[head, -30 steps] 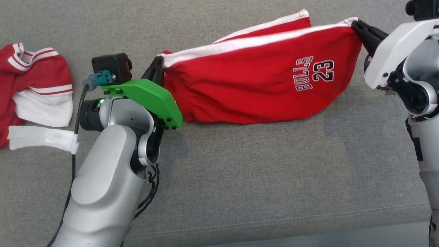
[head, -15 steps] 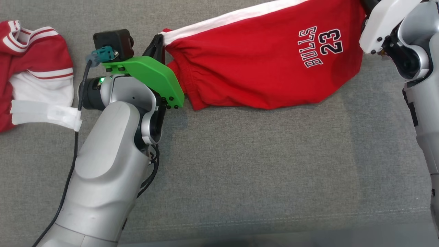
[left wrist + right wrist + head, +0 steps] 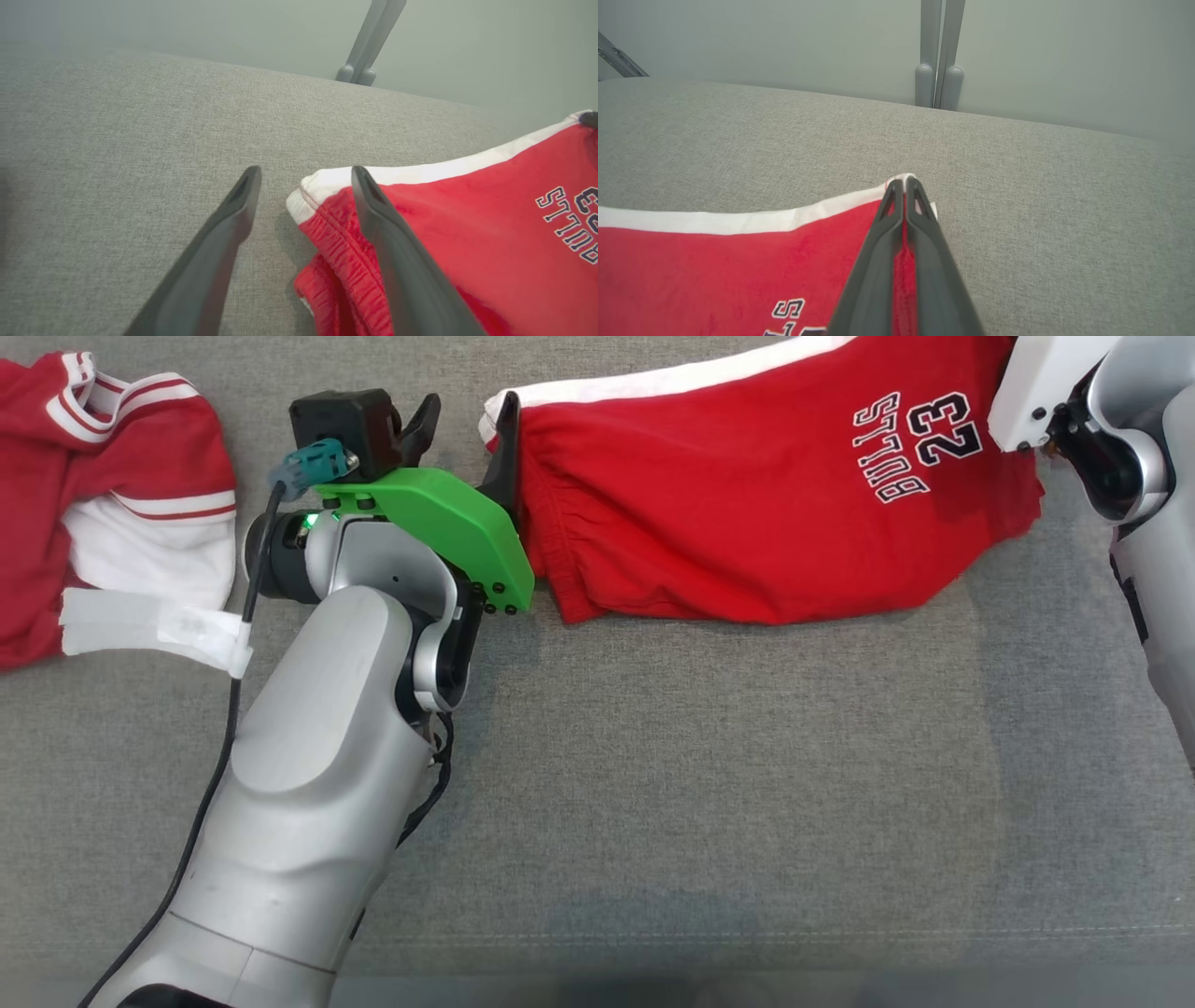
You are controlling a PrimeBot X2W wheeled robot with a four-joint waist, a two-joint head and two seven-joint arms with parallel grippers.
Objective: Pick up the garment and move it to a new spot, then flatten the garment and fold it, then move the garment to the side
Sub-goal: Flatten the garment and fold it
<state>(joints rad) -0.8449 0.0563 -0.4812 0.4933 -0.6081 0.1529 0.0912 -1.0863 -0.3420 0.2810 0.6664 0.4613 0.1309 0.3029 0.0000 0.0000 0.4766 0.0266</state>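
The garment is a pair of red shorts with a white side stripe and "BULLS 23" lettering, folded lengthwise on the grey cushion. My left gripper stands open at its waistband end; the white-trimmed corner lies between the spread fingers, and the right-hand one rests over the red cloth. My right gripper is shut on the garment's far white-striped corner. In the head view the right arm's white mount and silver forearm show at the top right, but not its fingers.
A second red and white garment lies bunched at the left edge of the grey cushion. A white tape strip wraps the left arm's cable. Grey posts stand behind the cushion's far edge.
My left gripper has opened and let go of the waistband corner. The head camera has shifted, so the whole scene sits higher and further right in the view.
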